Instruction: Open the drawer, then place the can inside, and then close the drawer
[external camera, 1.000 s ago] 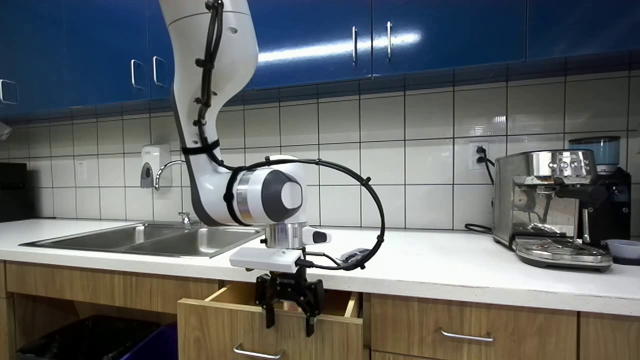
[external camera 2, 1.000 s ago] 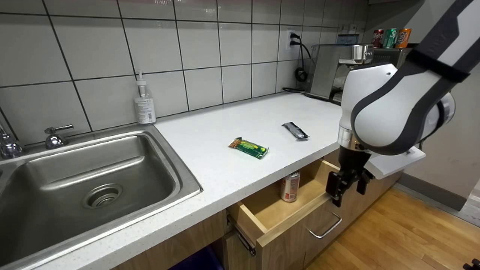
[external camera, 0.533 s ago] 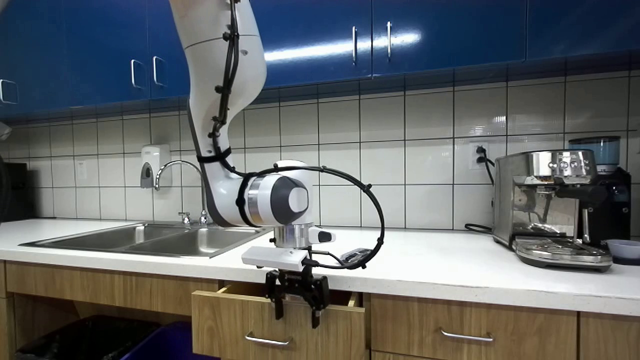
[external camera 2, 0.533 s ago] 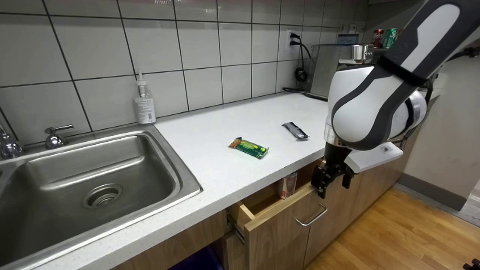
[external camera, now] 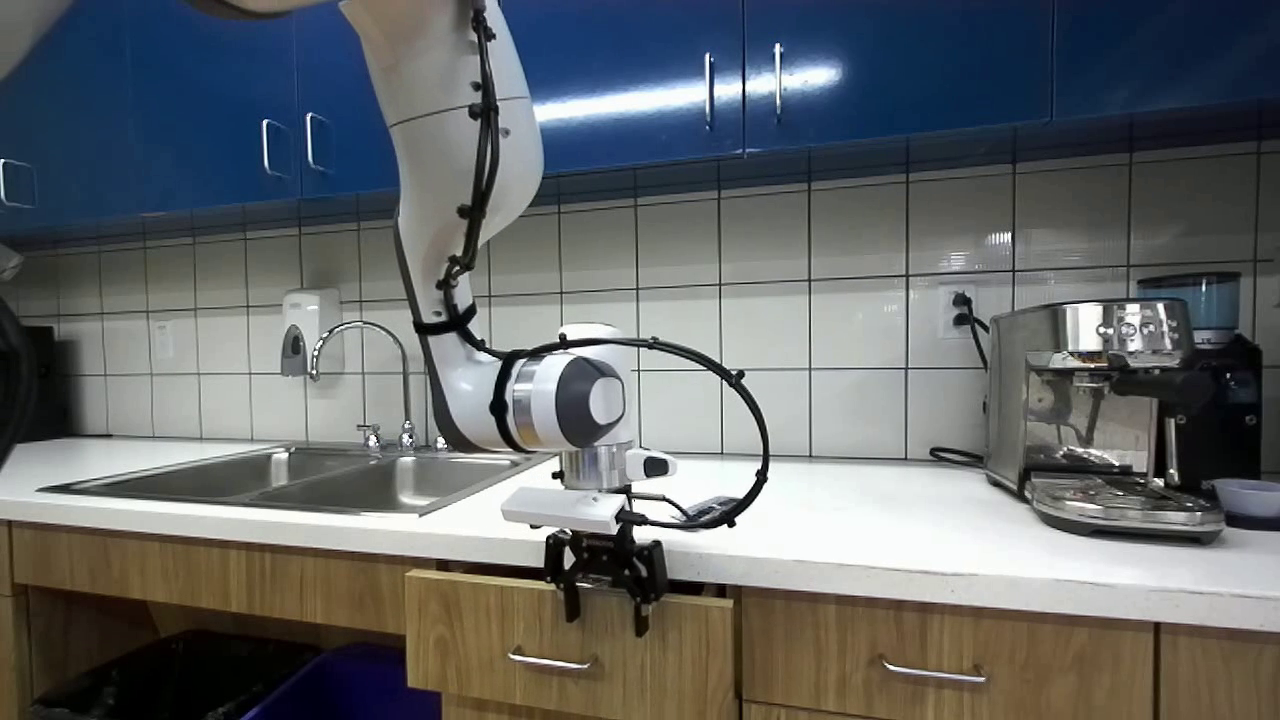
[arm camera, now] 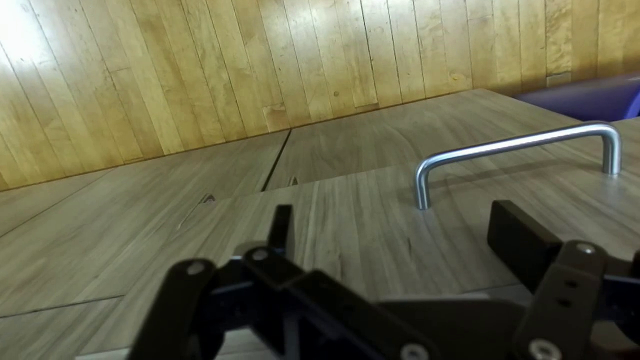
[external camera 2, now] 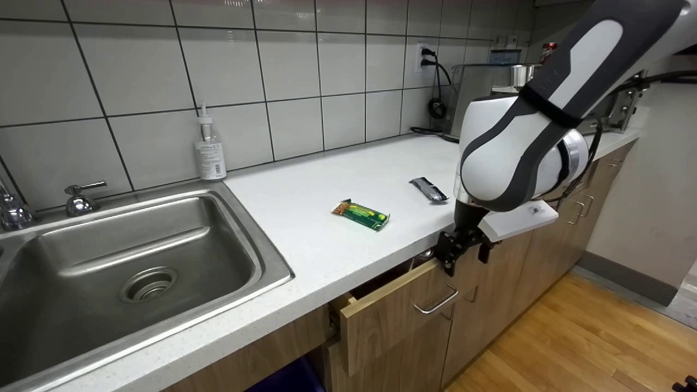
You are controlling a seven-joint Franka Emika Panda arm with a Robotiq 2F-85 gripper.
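The small, round, silver-topped metal can (external camera 2: 425, 254), mostly hidden, sits inside the partly open, flat-fronted light-wood drawer (external camera 2: 389, 321), so opening and placing look done and only closing remains, the black two-fingered gripper (external camera: 607, 617) hanging at the drawer's outer face, fingers apart and empty.

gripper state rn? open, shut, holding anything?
Gripper: open, jaws spread wide, holding nothing; it sits at the front of the partly open drawer.

2 cans (external camera 2: 426, 255), 2 packets (external camera 2: 361, 215), 1 gripper (external camera: 606, 613)
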